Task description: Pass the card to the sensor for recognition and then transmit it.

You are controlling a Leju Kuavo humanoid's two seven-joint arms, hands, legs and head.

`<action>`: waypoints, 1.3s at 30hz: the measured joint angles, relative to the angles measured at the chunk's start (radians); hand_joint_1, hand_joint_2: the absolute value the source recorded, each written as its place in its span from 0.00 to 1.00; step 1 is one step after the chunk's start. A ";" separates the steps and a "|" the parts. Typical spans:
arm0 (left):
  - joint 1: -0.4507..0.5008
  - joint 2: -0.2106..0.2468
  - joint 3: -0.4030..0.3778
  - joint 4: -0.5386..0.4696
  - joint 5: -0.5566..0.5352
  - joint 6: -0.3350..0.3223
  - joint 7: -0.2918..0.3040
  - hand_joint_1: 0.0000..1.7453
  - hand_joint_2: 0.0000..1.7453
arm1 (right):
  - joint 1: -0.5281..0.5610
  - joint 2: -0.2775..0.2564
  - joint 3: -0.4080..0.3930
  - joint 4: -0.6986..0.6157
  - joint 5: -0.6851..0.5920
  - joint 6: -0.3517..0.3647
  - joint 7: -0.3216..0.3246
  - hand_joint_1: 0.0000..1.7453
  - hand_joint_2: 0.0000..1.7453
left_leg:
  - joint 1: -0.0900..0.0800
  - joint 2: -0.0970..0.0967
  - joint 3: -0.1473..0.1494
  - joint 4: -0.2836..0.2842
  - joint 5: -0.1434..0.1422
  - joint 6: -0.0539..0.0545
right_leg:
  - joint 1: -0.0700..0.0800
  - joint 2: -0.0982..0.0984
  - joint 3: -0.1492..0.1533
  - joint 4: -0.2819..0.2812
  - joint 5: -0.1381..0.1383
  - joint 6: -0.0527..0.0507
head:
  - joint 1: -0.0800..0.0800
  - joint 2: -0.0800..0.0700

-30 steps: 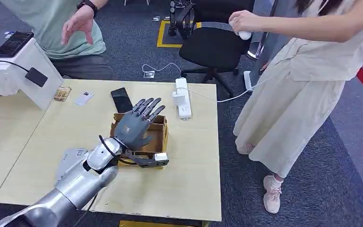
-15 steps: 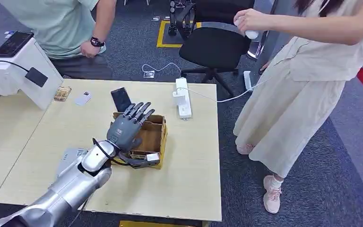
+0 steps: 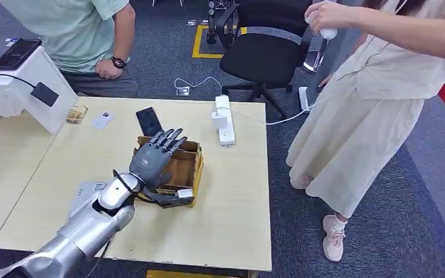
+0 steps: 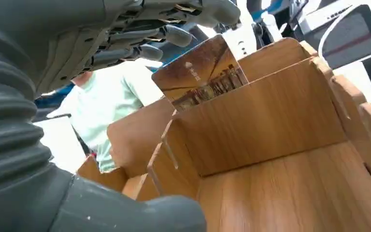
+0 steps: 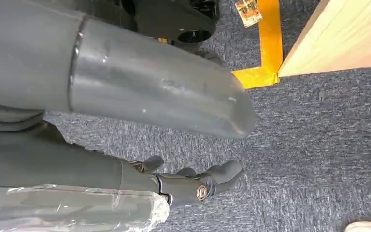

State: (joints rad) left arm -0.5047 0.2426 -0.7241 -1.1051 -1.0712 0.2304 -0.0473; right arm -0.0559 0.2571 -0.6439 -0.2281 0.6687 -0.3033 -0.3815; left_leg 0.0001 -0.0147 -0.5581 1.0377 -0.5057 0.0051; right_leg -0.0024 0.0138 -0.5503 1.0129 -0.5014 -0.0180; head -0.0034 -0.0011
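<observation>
Hovering my left hand, fingers spread and empty, over the brown cardboard box mid-frame to reach its upright brown printed card.

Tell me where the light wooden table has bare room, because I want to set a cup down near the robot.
Free: the light wooden table right of the brown cardboard box, below the white power strip, out to the right edge; also its near left part. Crowded: the far strip, with the black phone, small white card and white sensor stand. The left hand hovers over the box.

Left hand outstretched, fingers spread
</observation>
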 joint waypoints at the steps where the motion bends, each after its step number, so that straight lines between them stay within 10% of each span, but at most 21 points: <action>1: 0.001 0.002 0.001 -0.006 0.003 -0.002 0.000 0.00 1.00 | 0.000 0.000 0.000 0.000 0.000 0.000 0.000 0.00 0.00 | 0.000 0.000 0.000 0.000 0.000 0.000 | 0.000 0.000 0.000 0.000 0.000 0.000 | 0.000 0.000; 17: 0.014 0.052 0.002 -0.152 0.088 -0.137 -0.019 0.02 1.00 | 0.001 0.000 -0.005 -0.003 -0.010 0.000 -0.002 0.00 0.00 | 0.000 0.000 0.000 0.000 0.000 0.000 | 0.000 0.000 0.000 0.000 0.000 0.000 | 0.000 0.000; 19: 0.014 0.056 0.002 -0.174 0.096 -0.135 -0.018 0.50 1.00 | 0.000 0.000 -0.005 -0.003 -0.010 0.000 -0.002 0.00 0.00 | 0.000 0.000 0.000 0.000 0.000 0.000 | 0.000 0.000 0.000 0.000 0.000 0.000 | 0.000 0.000; 20: 0.015 0.056 0.002 -0.187 0.097 -0.131 -0.018 0.96 1.00 | 0.000 0.000 -0.005 -0.003 -0.008 0.000 -0.002 0.00 0.00 | 0.000 0.000 0.000 0.000 0.000 0.000 | 0.000 0.000 0.000 0.000 0.000 0.000 | 0.000 0.000; 25: 0.028 0.055 0.001 -0.237 0.082 -0.103 -0.018 1.00 1.00 | -0.001 0.000 -0.005 -0.005 -0.002 0.000 -0.002 0.00 0.00 | 0.000 0.000 0.000 0.000 0.000 0.000 | 0.000 0.000 0.000 0.000 0.000 0.000 | 0.000 0.000; 26: 0.031 0.054 0.001 -0.243 0.082 -0.098 -0.018 1.00 0.00 | -0.002 0.000 -0.005 -0.005 -0.002 0.000 -0.002 0.00 0.00 | 0.000 0.000 0.000 0.000 0.000 0.000 | 0.000 0.000 0.000 0.000 0.000 0.000 | 0.000 0.000; 32: 0.052 0.038 0.000 -0.269 0.076 -0.081 -0.017 1.00 0.00 | -0.005 0.000 -0.005 -0.006 -0.001 -0.001 -0.001 0.00 0.00 | 0.000 0.000 0.000 0.000 0.000 0.000 | 0.000 0.000 0.000 0.000 0.000 0.000 | 0.000 0.000; 33: 0.053 0.036 0.000 -0.269 0.074 -0.081 -0.017 1.00 1.00 | -0.005 0.000 -0.005 -0.006 -0.001 -0.001 -0.001 0.00 0.00 | 0.000 0.000 0.000 0.000 0.000 0.000 | 0.000 0.000 0.000 0.000 0.000 0.000 | 0.000 0.000; 38: 0.060 0.020 -0.001 -0.269 0.067 -0.081 -0.014 0.96 1.00 | -0.007 0.000 -0.005 -0.006 0.000 -0.001 0.000 0.00 0.00 | 0.000 0.000 0.000 0.000 0.000 0.000 | 0.000 0.000 0.000 0.000 0.000 0.000 | 0.000 0.000; 39: 0.062 0.018 -0.002 -0.269 0.067 -0.081 -0.014 0.05 1.00 | -0.007 0.000 -0.005 -0.006 0.000 -0.001 0.000 0.00 0.00 | 0.000 0.000 0.000 0.000 0.000 0.000 | 0.000 0.000 0.000 0.000 0.000 0.000 | 0.000 0.000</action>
State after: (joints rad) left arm -0.4425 0.2606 -0.7256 -1.3741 -1.0044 0.1495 -0.0610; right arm -0.0628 0.2571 -0.6485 -0.2346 0.6687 -0.3040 -0.3815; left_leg 0.0000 -0.0147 -0.5579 1.0377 -0.5057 0.0051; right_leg -0.0024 0.0138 -0.5504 1.0128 -0.5014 -0.0180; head -0.0034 -0.0011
